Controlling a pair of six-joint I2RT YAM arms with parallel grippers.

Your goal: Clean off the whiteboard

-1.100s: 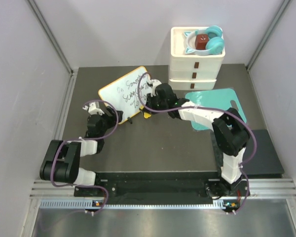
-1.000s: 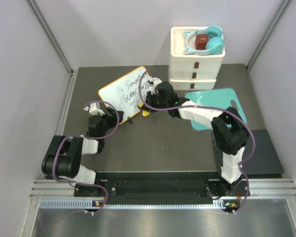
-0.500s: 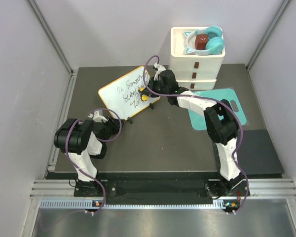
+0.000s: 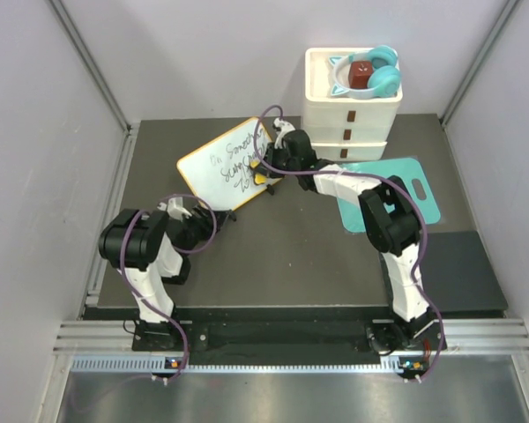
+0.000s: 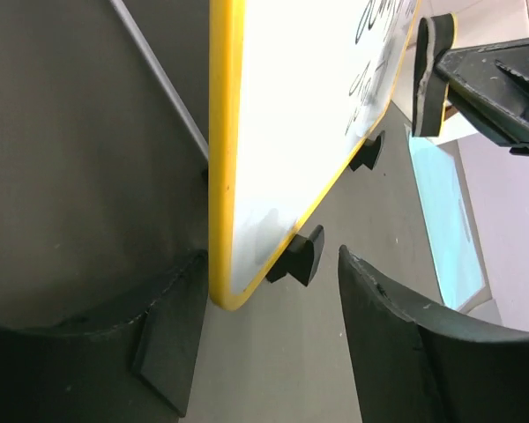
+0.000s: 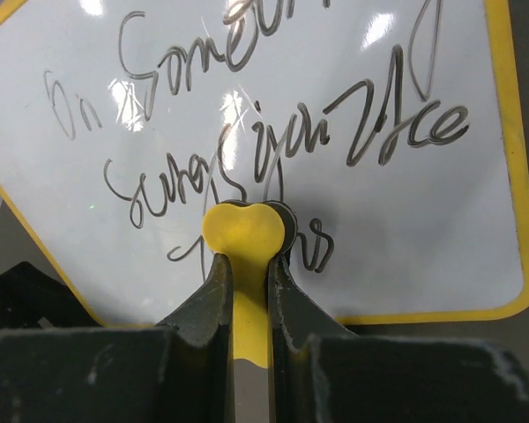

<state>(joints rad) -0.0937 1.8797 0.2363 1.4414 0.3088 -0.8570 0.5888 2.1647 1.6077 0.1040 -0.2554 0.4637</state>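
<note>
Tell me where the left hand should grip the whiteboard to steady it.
Take the yellow frame at its near lower corner, coming in edge-on from the near-left with the left hand. The whiteboard stands tilted on black feet, so that thin edge fits between open fingers, clear of the right hand and yellow eraser.

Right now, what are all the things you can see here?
whiteboard: one, white, yellow frame, black writing, back left
eraser: one, yellow, at the whiteboard
drawer stack: one, white, back
headphones: one pair, teal, top of drawer stack
block: one, reddish brown, beside headphones
cutting board: one, teal, right side
table: one, dark grey, underneath
left arm: one, black-white, jaws open by whiteboard corner
right arm: one, black-white, jaws shut on eraser
</note>
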